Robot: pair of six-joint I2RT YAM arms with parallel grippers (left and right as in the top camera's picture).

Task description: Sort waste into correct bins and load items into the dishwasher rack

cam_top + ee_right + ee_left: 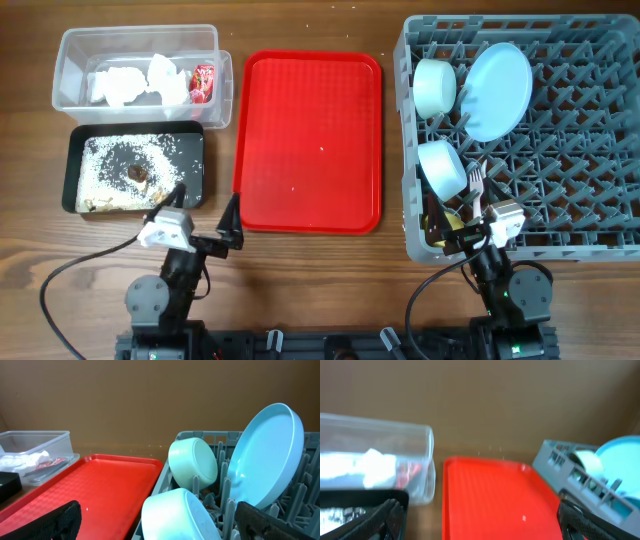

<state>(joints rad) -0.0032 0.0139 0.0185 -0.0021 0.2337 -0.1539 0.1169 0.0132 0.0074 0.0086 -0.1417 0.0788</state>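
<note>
The grey dishwasher rack (560,140) holds the light blue plate (498,90), the pale green bowl (434,86), the light blue bowl (441,166), a white fork (474,186) and the yellow cup (447,226). The clear tub (136,66) holds white napkins (130,82) and the red-and-white wrapper (203,82). The black tray (135,168) holds rice crumbs and a brown scrap (138,172). My left gripper (205,215) is open and empty at the red tray's near-left corner. My right gripper (462,232) is open and empty over the rack's near-left corner.
The red serving tray (308,140) lies between the bins and the rack, with a few white crumbs on it. It also shows in the left wrist view (495,500) and the right wrist view (95,485).
</note>
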